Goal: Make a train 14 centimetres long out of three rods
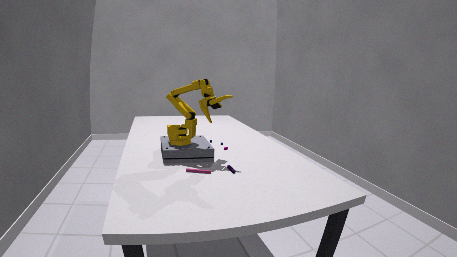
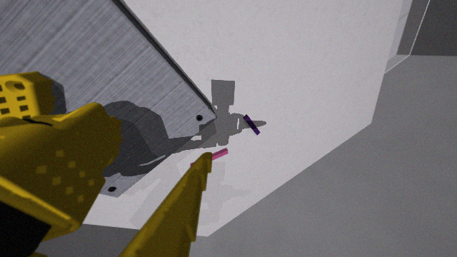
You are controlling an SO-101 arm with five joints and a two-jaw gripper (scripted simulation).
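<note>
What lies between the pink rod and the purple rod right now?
Nothing but bare tabletop under the arm's shadow separates the pink rod and purple rod; the exterior view shows it.

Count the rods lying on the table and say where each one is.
5. Two blue rods and a magenta rod lie beside the base plate; the pink rod and the purple rod lie in front of it. The base could hide more.

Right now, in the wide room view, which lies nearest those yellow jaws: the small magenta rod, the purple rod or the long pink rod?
1. Magenta rod, right of the grey base.
2. Purple rod, off its front right corner.
3. Pink rod, along its front; barely farther than purple.
</note>
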